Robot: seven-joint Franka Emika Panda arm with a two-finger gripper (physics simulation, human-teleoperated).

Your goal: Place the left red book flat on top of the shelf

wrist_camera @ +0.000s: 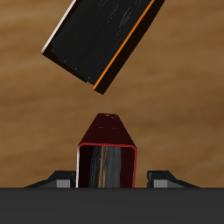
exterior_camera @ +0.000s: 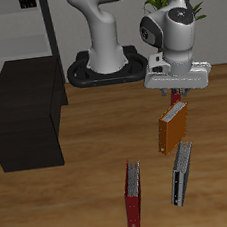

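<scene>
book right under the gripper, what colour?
Red book with a dark glossy end, between the gripper fingers; clearest in the wrist view.

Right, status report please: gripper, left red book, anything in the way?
Gripper open, fingers either side of left red book. Book upright, not clamped. Orange book stands close by. Shelf not yet approached.
</scene>
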